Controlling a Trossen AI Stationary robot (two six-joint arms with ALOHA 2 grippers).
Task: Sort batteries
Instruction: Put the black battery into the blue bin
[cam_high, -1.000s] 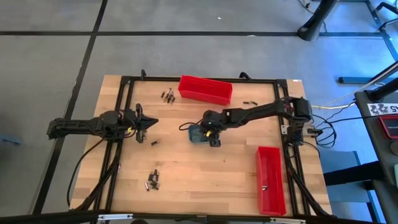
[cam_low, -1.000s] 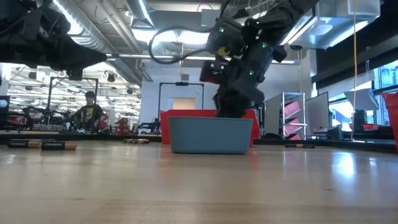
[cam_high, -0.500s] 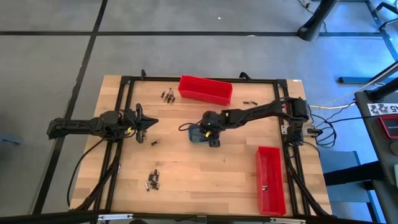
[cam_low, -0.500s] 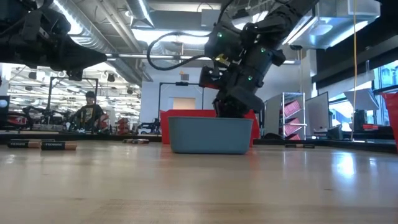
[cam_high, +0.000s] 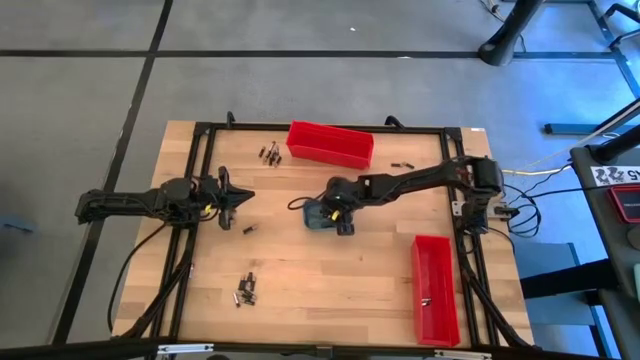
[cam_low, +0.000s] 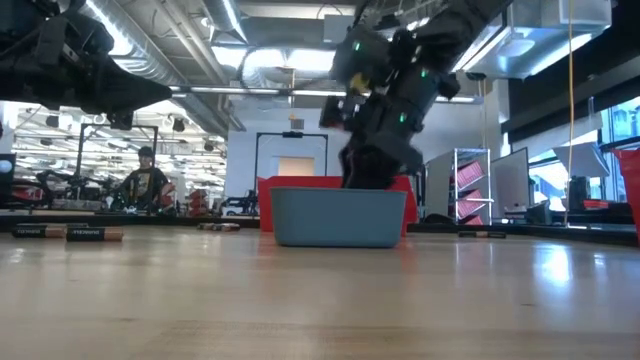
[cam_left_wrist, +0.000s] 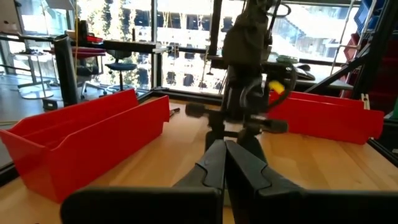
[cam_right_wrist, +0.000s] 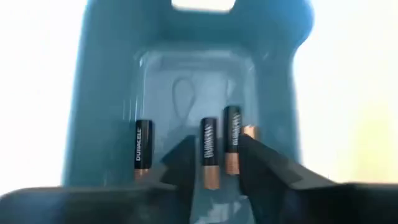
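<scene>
My right claw (cam_right_wrist: 214, 163) hangs inside blue tray (cam_high: 322, 216) at table (cam_high: 330, 290) centre, fingers parted around two batteries (cam_right_wrist: 208, 154); another lies left of them on tray floor. Loose batteries (cam_high: 246, 288) at 7 o'clock and 11 o'clock. My left claw (cam_high: 246, 196) pressed closed, empty, at 9 o'clock. Red bins (cam_high: 330, 144) at 12 and 4 o'clock.

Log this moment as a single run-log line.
right gripper: open over batteries in blue tray | left gripper: shut, waiting at table's left
</scene>
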